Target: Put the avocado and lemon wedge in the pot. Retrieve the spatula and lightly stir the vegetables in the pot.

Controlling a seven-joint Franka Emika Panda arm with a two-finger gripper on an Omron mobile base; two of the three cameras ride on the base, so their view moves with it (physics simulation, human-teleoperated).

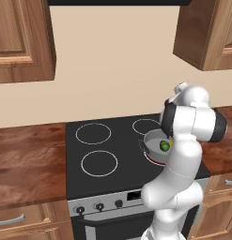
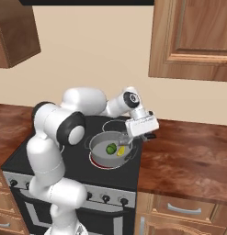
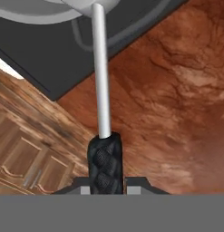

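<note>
The grey pot stands on the stove's front right burner. Inside it lie the dark green avocado and the yellow lemon wedge, side by side. My gripper hangs over the pot's right rim, shut on the spatula's black handle. The spatula's metal shaft slants down from the handle into the pot. In the left base view my arm covers much of the pot, while the avocado shows beside it.
The black cooktop has three free burner rings left of and behind the pot. Brown wooden counter runs to the right of the stove and also to its left. Wall cabinets hang overhead.
</note>
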